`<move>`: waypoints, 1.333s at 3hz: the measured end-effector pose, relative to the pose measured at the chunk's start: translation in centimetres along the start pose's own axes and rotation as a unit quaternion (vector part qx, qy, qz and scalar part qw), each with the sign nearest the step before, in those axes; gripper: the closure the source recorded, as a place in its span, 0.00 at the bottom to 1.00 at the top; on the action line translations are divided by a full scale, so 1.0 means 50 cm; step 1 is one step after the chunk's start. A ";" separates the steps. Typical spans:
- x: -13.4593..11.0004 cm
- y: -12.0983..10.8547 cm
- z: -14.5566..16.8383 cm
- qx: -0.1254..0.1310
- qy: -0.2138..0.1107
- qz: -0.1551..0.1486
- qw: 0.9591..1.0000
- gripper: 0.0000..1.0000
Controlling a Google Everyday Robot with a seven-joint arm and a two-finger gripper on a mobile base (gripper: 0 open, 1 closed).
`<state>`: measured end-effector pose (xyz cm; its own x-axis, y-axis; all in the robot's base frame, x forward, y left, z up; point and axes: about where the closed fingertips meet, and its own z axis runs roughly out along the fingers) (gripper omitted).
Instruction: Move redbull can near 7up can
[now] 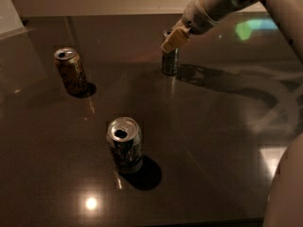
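Observation:
The redbull can (170,61) is slim and silver-grey and stands upright at the back middle of the dark table (213,141). My gripper (173,39), with tan tips, sits at the can's top and partly covers its rim. The 7up can (125,145), wide with a pale green and white pattern and an open silver top, stands upright in the front middle, well apart from the redbull can.
A brown-gold can (71,71) stands upright at the left back. My white arm (222,4) reaches in from the upper right, and part of my body (284,193) shows at the right edge. A bright light reflection (91,203) lies near the front.

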<state>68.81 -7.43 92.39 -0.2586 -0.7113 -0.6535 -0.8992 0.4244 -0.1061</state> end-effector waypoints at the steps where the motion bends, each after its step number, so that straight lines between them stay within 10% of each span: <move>1: -0.003 0.021 -0.030 -0.014 -0.010 -0.010 1.000 0.86; 4: 0.064 0.219 -0.170 -0.126 0.001 -0.068 0.990 1.00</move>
<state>55.13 -9.82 95.50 -0.1298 -0.7541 -0.6439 -0.9852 0.1714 -0.0020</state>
